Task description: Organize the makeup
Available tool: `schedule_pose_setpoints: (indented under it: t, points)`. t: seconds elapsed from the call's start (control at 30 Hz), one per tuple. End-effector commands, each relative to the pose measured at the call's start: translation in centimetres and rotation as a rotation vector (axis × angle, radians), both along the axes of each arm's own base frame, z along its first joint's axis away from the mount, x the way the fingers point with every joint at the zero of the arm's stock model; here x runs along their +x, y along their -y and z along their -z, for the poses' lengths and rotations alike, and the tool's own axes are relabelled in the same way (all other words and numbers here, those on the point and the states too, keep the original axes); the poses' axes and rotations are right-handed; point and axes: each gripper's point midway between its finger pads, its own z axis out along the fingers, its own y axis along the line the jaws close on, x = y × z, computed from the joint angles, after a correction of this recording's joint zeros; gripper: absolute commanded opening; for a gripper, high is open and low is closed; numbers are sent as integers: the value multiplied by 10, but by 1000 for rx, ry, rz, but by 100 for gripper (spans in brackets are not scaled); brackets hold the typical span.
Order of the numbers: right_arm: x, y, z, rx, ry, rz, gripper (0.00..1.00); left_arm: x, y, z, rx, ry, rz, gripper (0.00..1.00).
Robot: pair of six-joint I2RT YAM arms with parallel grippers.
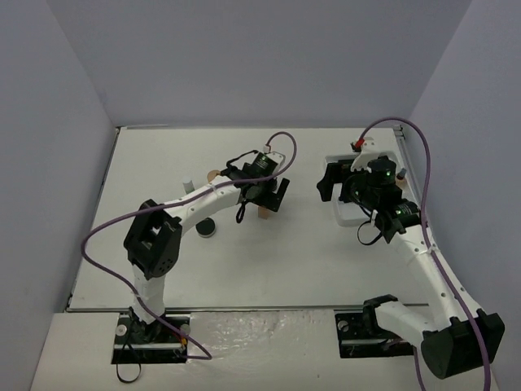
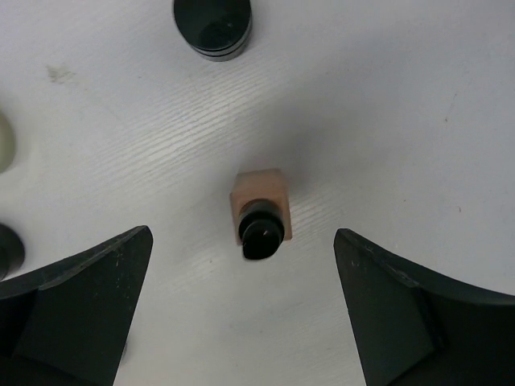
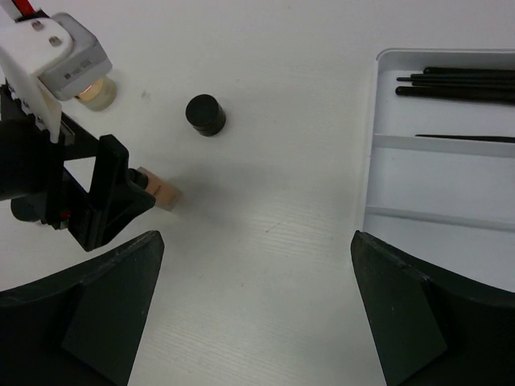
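Note:
A small tan bottle (image 2: 260, 211) with a dark cap rests on the white table, its cap facing the left wrist camera. My left gripper (image 2: 242, 237) hangs over it, open, with both fingers clear of the bottle (image 1: 264, 213). A round black jar (image 2: 212, 28) sits beyond it, seen as the black jar (image 1: 207, 228) from above. A tan jar (image 1: 213, 174) lies behind the left arm. My right gripper (image 3: 257, 237) is open over bare table, next to the white tray (image 3: 376, 161), which holds thin black brushes (image 3: 459, 80).
The left gripper (image 3: 105, 201) stands over the tan bottle (image 3: 161, 191) in the right wrist view, with the black jar (image 3: 205, 115) behind. A small clear bottle (image 1: 186, 186) stands at far left. The tray (image 1: 338, 213) lies under the right wrist.

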Motion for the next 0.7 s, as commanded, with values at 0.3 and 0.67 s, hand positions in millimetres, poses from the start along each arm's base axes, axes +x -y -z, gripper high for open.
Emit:
schedule_pose_setpoints:
  t: [0.3, 0.67]
  points:
    - [10, -115, 8, -172, 53, -406, 100, -30, -154, -152, -140, 363, -413, 97]
    - [29, -182, 71, -303, -11, -615, 93, -128, -273, -141, -47, 509, -570, 97]
